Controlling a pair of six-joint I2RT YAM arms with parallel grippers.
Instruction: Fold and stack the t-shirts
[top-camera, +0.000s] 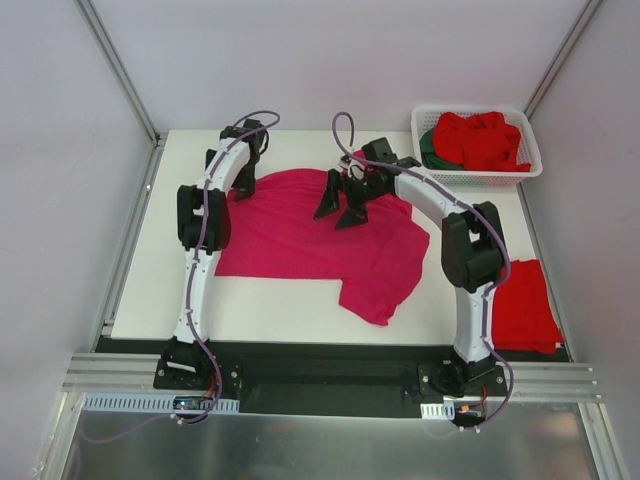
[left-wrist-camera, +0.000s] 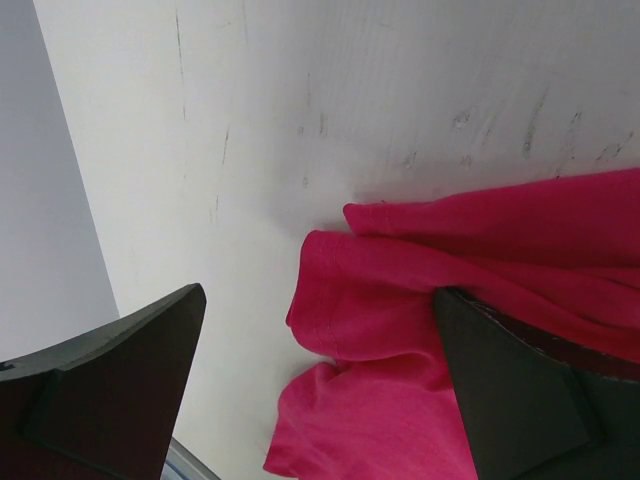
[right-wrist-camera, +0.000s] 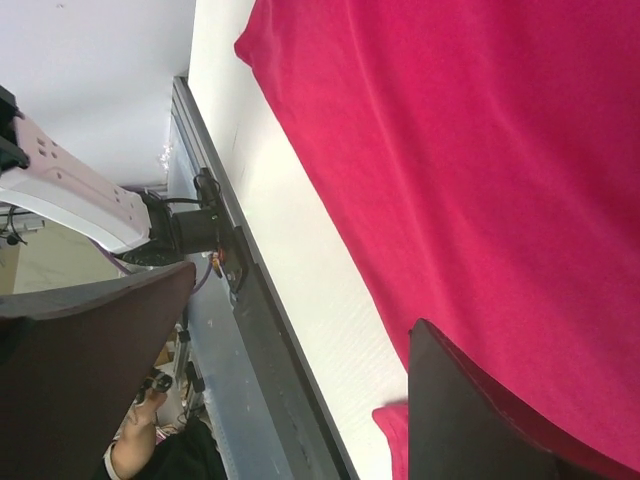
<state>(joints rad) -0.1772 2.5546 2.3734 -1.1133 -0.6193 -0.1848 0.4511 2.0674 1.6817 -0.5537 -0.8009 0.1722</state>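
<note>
While both of my arms reach out over the flat white desk, a big magenta-pink soft cloth t-shirt lies spread out in the middle of it. One floppy part of the shirt sticks out toward the near edge. My left pincer hangs over the far left corner of this pink shirt. Its two dark fingers are spread wide apart and pinch nothing. From my left wrist I see a bunched-up bit of the pink cloth lying between them. One finger is over the bare desk and the other is over the cloth, but I cannot tell if that one touches it. My right pincer hangs over the far middle part of the same shirt. It is spread wide too and holds nothing. From my right wrist I see smooth pink cloth under it, with a strip of white desk beside it. Far off at the back right corner sits a white plastic basket with slots. Some bright red cloth t-shirts are heaped inside it. A dark green cloth t-shirt peeks out at the left side of the basket, beside the red ones. Another bright red cloth t-shirt, folded flat, lies at the near right side of the desk, just beside my right arm and well apart from the pink one.
</note>
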